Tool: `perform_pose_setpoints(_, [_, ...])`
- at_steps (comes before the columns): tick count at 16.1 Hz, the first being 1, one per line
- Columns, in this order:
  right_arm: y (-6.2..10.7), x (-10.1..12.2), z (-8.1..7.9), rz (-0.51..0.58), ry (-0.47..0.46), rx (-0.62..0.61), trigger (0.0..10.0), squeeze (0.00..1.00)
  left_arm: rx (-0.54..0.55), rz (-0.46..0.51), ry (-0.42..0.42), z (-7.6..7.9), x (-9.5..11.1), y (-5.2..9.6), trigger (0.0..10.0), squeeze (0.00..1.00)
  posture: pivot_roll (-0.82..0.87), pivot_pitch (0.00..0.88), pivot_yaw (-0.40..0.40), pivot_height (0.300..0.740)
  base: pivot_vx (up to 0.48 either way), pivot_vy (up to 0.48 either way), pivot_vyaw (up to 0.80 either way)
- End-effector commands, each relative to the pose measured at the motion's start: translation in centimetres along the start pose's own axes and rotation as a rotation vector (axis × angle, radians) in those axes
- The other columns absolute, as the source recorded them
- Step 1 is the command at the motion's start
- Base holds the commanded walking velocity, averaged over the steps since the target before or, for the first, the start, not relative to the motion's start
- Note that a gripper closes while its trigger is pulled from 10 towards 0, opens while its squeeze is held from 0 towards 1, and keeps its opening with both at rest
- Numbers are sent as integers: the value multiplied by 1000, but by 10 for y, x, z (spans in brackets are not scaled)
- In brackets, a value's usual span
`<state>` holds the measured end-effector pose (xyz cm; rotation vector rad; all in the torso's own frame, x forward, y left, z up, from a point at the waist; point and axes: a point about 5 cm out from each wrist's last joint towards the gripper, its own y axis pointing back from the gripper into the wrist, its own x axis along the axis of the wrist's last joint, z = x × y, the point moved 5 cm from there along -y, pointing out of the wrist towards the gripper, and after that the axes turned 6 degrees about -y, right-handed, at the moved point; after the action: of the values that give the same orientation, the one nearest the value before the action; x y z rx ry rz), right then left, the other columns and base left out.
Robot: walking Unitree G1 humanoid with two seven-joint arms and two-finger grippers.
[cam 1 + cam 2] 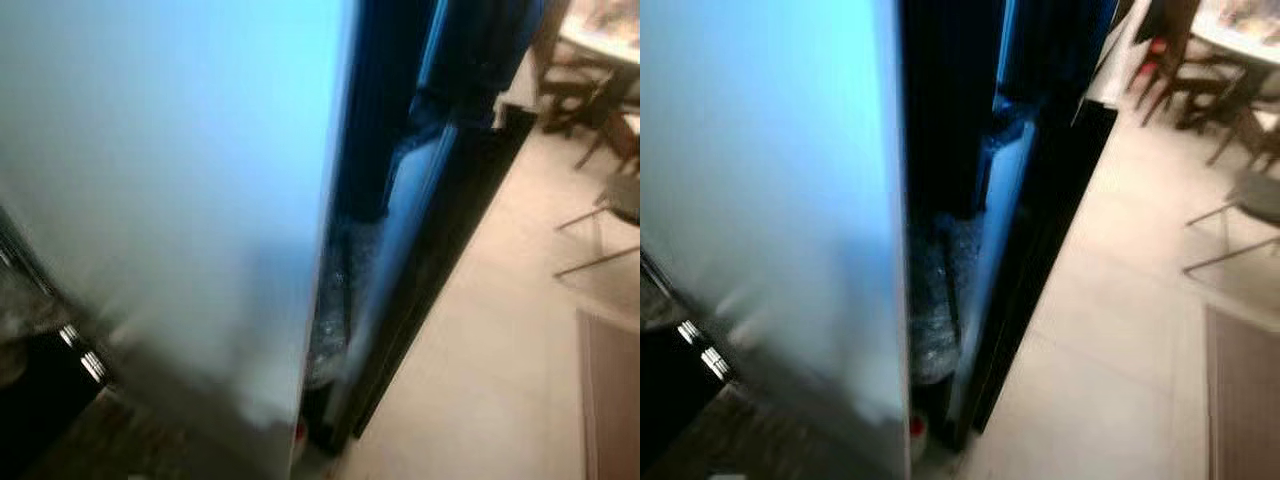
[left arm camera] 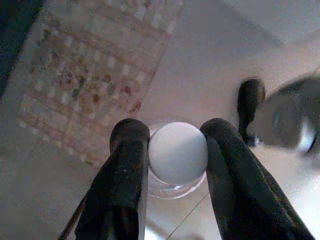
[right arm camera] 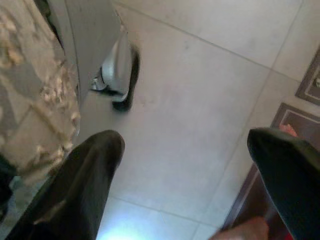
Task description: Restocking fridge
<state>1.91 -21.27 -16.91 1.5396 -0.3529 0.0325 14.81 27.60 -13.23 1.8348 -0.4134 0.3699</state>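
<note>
We face the pale fridge door [image 1: 180, 200], its edge ajar beside dark shelves. Our left pincer [image 2: 177, 150] grips a white-capped clear bottle [image 2: 177, 152]; our right pincer [image 3: 195, 170] gapes empty above floor tiles [image 3: 200, 100].

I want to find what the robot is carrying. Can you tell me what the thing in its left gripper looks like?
Look down over the pale tiled floor beside the patterned rug. There, the left gripper has its two black fingers closed around a clear bottle, seen from above. Its round white cap sets it apart: nothing else nearby is white and round.
</note>
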Motion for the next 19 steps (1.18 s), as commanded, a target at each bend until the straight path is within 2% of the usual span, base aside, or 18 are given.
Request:
perform_pose_setpoints(1, [0,-2,-3,-16,14,10,10000,0,2,-26,3,0,-9,1,10000,0,106,0,-40,740,0,0,0])
perform_pose_setpoints(6, [0,-2,-3,-14,8,11,10000,0,2,-13,4,1,-4,1,10000,0,105,0,-38,740,0,0,-771])
perform_pose_setpoints(14, [-1,0,-3,0,-3,10,10000,0,2,2,45,2,-2,0,10000,0,110,0,-41,740,0,0,0])
perform_pose_setpoints(17, [0,0,-1,5,-44,-12,10000,0,0,3,41,2,-1,0,10000,0,109,0,-40,740,0,336,0])
perform_pose_setpoints(19, [0,0,-1,5,-47,-17,10000,0,0,3,40,2,-1,0,10000,0,108,0,-38,740,0,328,-613])
